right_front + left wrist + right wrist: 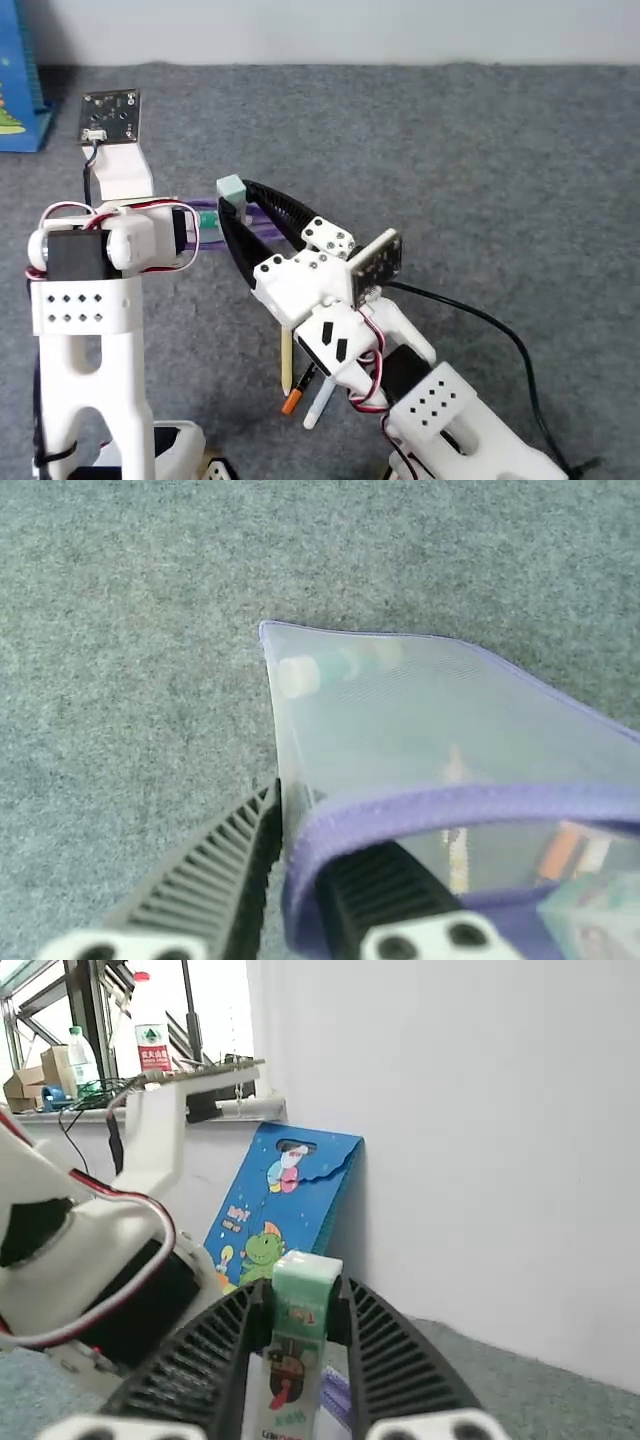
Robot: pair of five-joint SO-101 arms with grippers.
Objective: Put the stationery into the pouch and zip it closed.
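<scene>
A clear pouch [420, 730] with purple trim hangs from my left gripper [290, 805], which is shut on its purple rim. In the high view the pouch [262, 226] lies between the two arms, with the left gripper [203, 222] at its edge. My right gripper [300, 1295] is shut on a mint-green eraser block [296, 1345]. It holds the block [231, 189] just above the pouch, at the tip of its black fingers [280, 205]. A pencil [286, 365], an orange marker [296, 395] and a white pen [321, 400] lie on the carpet under the right arm.
Grey carpet covers the table. A blue gift bag [15, 90] stands at the far left against the white wall. A black cable [500, 335] trails to the right of the right arm. Open carpet lies to the right and behind.
</scene>
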